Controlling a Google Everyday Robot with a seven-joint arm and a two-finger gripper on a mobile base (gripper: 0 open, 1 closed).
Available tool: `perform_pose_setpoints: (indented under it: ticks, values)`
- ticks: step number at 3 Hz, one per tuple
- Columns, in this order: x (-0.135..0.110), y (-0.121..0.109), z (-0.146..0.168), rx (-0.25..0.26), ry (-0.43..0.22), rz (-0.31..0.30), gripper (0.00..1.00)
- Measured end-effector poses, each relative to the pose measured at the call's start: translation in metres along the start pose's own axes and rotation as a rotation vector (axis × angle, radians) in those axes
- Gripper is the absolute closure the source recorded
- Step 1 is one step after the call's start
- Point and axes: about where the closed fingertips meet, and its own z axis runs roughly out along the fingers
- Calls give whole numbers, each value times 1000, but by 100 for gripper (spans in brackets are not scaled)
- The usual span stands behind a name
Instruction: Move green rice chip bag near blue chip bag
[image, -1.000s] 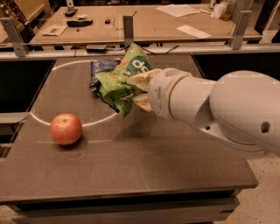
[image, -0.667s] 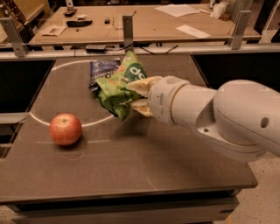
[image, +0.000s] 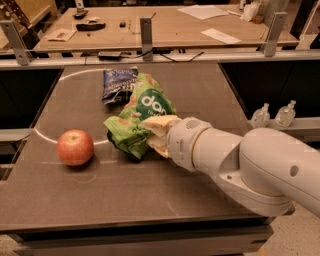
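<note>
1. Gripper (image: 156, 134): at the right edge of the green bag (image: 142, 112), cream fingers pinched onto that edge, holding the bag.
2. Green bag: crumpled, mid-table, lower end down by the table (image: 200, 100) top; can't tell if it rests there or is just off it.
3. Blue bag (image: 118, 82): just behind-left of the green bag, lying flat, edges touching or overlapping it.
4. Apple (image: 75, 147): red, left of the green bag, apart from it.
5. Table: dark brown, matte, with a white arc (image: 45, 136) running left of the green bag and behind it.
6. Arm (image: 250, 165): thick and white, comes in from the right of the green bag.
7. Bottles (image: 260, 116): two clear ones, far right of the green bag, off the table.
8. Room: wooden desk (image: 175, 30) behind the green bag, papers (image: 220, 35) and small dark items on it, metal rail (image: 200, 56) between.
</note>
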Motion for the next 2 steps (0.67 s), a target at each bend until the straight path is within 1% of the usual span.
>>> perform_pose_setpoints:
  ticks: [1,2]
  values:
    - [-6,22,0,-16,-40,-14,84]
    - [-4,24,0,-24,-37,-14,84]
